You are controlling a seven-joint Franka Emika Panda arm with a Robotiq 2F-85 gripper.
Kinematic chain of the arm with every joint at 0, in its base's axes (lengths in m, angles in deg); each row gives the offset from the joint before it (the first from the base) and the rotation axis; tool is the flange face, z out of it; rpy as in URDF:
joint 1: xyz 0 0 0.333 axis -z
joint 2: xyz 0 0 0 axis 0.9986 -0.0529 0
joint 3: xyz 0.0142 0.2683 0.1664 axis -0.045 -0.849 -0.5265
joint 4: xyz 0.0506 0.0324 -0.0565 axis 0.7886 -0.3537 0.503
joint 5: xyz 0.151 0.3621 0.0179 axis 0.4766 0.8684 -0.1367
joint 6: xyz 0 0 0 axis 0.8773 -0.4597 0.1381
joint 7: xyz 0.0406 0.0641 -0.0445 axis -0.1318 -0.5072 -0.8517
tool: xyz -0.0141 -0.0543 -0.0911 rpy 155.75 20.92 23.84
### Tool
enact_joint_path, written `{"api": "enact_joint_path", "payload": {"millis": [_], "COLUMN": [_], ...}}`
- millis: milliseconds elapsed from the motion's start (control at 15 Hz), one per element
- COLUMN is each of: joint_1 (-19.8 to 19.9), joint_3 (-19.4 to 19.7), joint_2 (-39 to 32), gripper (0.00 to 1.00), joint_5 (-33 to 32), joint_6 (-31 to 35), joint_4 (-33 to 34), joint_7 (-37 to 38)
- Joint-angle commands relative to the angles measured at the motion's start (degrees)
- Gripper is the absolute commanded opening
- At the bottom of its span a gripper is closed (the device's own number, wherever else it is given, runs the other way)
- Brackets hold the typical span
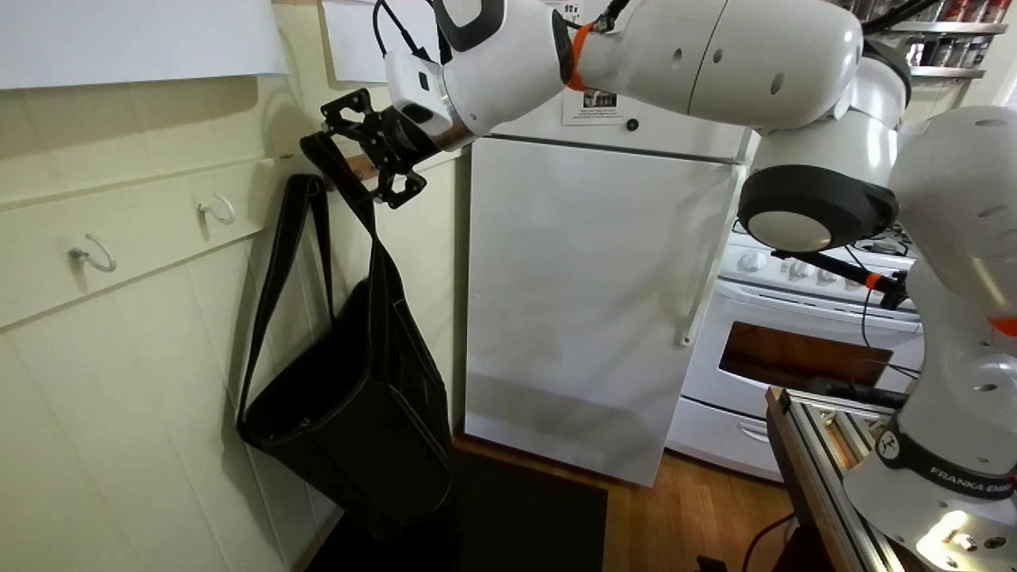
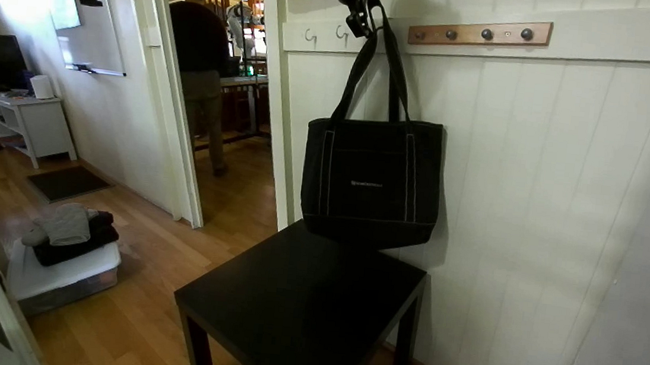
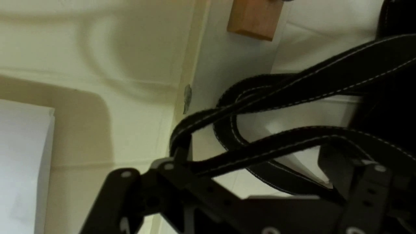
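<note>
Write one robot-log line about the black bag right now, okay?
fingers: open | strap: looped over one finger | black bag: hanging near wall

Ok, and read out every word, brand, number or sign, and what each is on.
"FRANKA EMI", on the black band round the robot's base; the end runs out of view.
Round emblem beside it: too small to make out.
Pale lettering on the black tote bag: too small to read.
Print on the sheet on the fridge: too small to read.
Any labels on the jars: too small to read.
</note>
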Motion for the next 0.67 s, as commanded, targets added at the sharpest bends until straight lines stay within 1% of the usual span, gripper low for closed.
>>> {"api": "enact_joint_path", "payload": {"millis": [0, 267, 600], "joint_1": [1.2, 1.1, 2.0], "joint_3": [3.1, 5.9, 5.7], "joint_2": [-2.4, -4.0, -5.8], "gripper": [1.00, 1.00, 1.00], "joint_5": [-0.2, -0.4, 1.2], "joint_6": [-1.6, -2.3, -4.6], "joint_4": [5.1, 6.0, 8.5], "joint_7": [3.1, 4.7, 3.8]}}
